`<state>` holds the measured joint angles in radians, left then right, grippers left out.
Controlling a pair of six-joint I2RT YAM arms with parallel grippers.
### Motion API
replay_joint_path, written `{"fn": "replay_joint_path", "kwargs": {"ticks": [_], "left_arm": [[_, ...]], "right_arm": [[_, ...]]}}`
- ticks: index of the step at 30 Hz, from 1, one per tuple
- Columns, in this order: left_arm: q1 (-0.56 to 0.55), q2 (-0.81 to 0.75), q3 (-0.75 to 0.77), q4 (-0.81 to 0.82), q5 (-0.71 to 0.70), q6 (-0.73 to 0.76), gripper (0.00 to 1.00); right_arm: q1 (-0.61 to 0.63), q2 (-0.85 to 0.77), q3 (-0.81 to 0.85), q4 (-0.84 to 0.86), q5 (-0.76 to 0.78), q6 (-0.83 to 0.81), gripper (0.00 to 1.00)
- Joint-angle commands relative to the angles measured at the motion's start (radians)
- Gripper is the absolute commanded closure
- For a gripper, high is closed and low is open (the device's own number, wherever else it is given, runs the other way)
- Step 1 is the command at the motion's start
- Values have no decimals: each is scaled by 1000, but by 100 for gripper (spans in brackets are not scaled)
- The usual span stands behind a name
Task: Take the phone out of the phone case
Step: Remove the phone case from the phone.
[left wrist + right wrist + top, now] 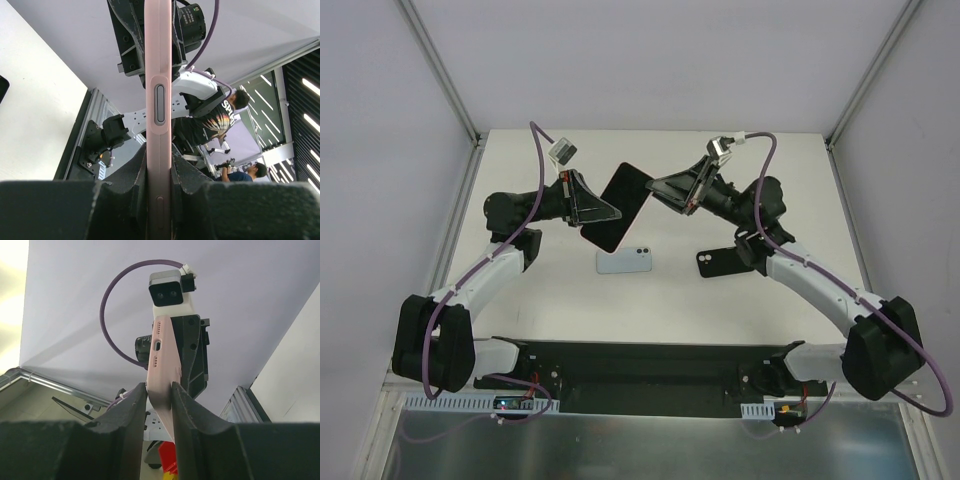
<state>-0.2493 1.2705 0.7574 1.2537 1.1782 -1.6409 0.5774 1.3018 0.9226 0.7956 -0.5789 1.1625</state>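
Observation:
A phone in a pink case (620,207) is held in the air over the table's middle, its black screen facing the top camera. My left gripper (607,213) is shut on its left edge and my right gripper (660,187) is part open around its upper right corner. In the left wrist view the pink case edge (159,100) with a side button runs upright between the shut fingers (159,167). In the right wrist view the case's bottom end (161,352) with its port rises from between the part-open fingers (159,392).
A light blue phone or case (625,261) lies flat on the white table (570,150) below the held phone. A black case (720,263) lies to its right under the right arm. Metal frame posts stand at the table's far corners.

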Motion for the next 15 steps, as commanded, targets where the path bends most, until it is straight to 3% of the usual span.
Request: {"fn": "replay_joint_path", "kwargs": {"ticks": [1,11,14,15], "left_arm": [[-4,-43,10,296,-5,12,100],[-4,-48,14,293,-5,10,100],[-4,-48,14,289,-6,10,100],[-4,-48,16,289,-6,12,100]], "right_arm": [[-21,-82,-8,44,16,-15,70],[-25,-79,18,1,-12,-34,72],[-25,-70,28,-4,-29,-34,76],[-25,-64,30,-6,-38,-30,82]]}}
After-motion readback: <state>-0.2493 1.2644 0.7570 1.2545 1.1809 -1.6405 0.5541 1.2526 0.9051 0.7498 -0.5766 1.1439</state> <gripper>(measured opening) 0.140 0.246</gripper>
